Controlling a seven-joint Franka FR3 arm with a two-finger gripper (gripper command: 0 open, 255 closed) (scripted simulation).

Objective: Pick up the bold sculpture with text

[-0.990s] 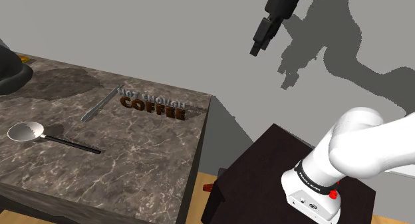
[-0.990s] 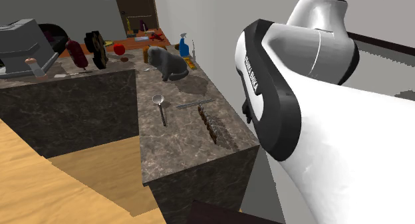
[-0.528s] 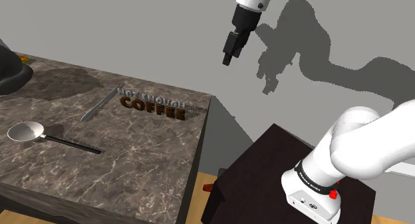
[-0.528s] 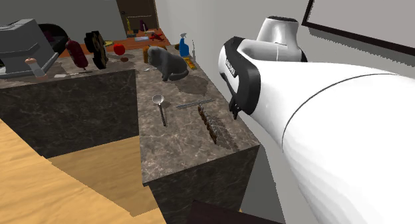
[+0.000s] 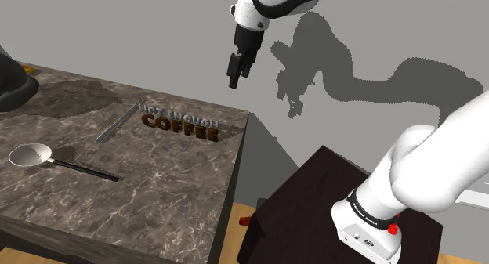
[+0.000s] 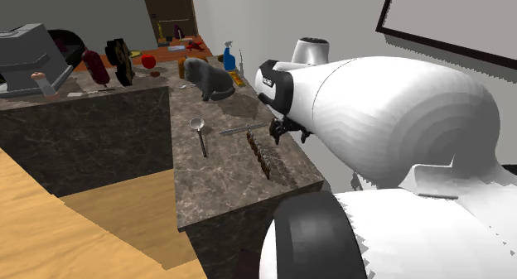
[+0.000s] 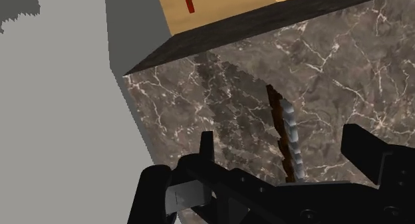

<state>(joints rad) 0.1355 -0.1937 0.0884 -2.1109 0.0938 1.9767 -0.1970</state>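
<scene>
**Open gripper held in the air over a counter corner; lettered sculpture stands untouched**

The black gripper [image 5: 233, 81] is seen in the air above the dark marbled counter [image 5: 157, 196], over the corner that lies nearest the stand [image 5: 313, 193]. In the wrist view its two fingers [image 7: 206, 146] are spread well apart and nothing is clasped between them; the counter surface and the sculpture, well below, are framed by them.

The sculpture [image 5: 181, 123] is set upright on the counter along the wall-side edge, just short of that same corner. A pale upper row reading "NOT ENOUGH" is carried above a larger brown row reading "COFFEE". It is apart from the gripper and is touched by neither finger.

A thin grey blade [image 5: 115, 124] is laid flat just beside the end of the sculpture that is farther from the corner, slanting away from the wall-side edge. A metal ladle [image 5: 31, 154] with a dark handle is laid further in, well apart from the sculpture. A shadow of the arm is cast on the grey wall behind the counter.
</scene>
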